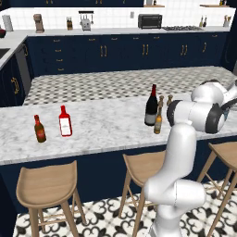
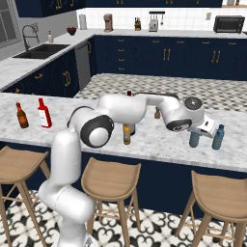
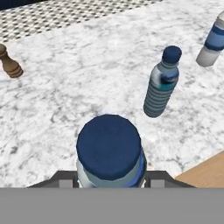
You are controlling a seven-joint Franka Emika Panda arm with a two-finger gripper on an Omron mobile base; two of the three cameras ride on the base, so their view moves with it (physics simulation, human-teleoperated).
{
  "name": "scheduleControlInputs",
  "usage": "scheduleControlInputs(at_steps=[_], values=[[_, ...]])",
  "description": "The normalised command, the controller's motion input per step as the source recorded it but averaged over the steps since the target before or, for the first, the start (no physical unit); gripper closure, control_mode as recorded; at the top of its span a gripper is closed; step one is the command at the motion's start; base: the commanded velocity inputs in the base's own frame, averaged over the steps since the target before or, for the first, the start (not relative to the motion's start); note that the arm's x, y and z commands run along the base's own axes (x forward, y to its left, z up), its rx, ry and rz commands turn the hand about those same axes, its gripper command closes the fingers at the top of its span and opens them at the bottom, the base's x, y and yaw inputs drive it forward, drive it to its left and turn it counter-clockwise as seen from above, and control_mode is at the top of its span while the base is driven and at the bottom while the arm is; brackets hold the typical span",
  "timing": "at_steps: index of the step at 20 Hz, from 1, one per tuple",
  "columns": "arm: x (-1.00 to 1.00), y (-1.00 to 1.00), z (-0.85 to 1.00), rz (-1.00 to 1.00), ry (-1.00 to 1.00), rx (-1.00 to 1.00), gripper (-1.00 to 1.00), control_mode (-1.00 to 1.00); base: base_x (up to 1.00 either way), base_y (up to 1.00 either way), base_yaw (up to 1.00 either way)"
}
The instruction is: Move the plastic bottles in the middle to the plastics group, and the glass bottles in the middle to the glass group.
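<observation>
The dark-capped blue plastic water bottle (image 3: 110,151) sits nearest, clamped in the tool (image 3: 110,178), low over the marble tabletop (image 3: 65,87). Just beyond stands the plastics group bottle (image 3: 160,83), with 1 more bottle (image 3: 212,41) further off. Swinging the held bottle sideways could topple that neighbour.

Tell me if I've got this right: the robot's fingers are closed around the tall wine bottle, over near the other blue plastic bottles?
Not quite. The fingers are closed around a small blue plastic bottle, as the hand view shows. The wine bottle stands untouched mid-counter. The other blue plastic bottles are indeed nearby.
</observation>
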Motion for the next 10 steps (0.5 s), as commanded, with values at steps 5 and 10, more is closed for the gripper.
scheduleControlInputs(at_steps=[5,10], values=[[0.06,-0.11,0.00,0.00,0.00,0.00,1.00,-1.00,0.00,0.00,0.00],[0.00,-0.02,0.00,0.00,0.01,0.00,1.00,-1.00,0.00,0.00,0.00]])
